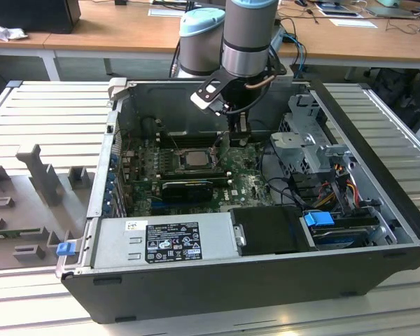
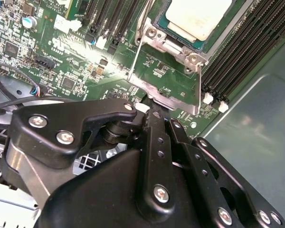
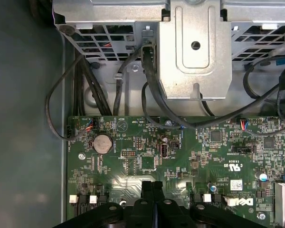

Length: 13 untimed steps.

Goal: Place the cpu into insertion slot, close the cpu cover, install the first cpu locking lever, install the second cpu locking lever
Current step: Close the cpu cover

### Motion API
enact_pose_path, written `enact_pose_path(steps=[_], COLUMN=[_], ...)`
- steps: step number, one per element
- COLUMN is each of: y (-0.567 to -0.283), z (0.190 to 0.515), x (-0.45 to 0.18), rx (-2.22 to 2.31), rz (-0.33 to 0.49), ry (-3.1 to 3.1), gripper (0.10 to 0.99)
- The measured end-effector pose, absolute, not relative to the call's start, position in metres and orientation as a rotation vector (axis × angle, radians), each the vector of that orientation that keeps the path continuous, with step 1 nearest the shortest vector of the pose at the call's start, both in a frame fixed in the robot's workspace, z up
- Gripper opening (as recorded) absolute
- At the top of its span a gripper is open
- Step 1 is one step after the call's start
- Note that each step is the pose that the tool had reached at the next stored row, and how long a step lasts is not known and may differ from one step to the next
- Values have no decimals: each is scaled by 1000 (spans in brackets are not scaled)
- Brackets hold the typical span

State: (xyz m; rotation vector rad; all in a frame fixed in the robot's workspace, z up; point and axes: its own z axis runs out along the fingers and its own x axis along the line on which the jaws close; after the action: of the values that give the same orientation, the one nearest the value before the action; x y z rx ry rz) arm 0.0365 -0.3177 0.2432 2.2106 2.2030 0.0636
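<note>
Inside the computer case [image 1: 266, 287], my hand [image 2: 154, 111], fingers [image 3: 146, 190] together as a blunt pusher, sits against the raised cpu cover [image 2: 167, 93], beside the seated cpu [image 2: 197, 16].

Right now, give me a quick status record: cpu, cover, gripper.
cpu: seated in the slot, top bare
cover: open, hinged away from the cpu, board showing through its window
gripper: shut, at the cover's free edge; whether it grips the edge is unclear
arm: reaching down into the open case
</note>
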Motion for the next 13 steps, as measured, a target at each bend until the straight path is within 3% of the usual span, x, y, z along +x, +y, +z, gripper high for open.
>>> enact_pose_path(steps=[13], y=[-318], z=[243], x=[31], rx=[2211], rz=[64], ry=[2203], gripper=[106])
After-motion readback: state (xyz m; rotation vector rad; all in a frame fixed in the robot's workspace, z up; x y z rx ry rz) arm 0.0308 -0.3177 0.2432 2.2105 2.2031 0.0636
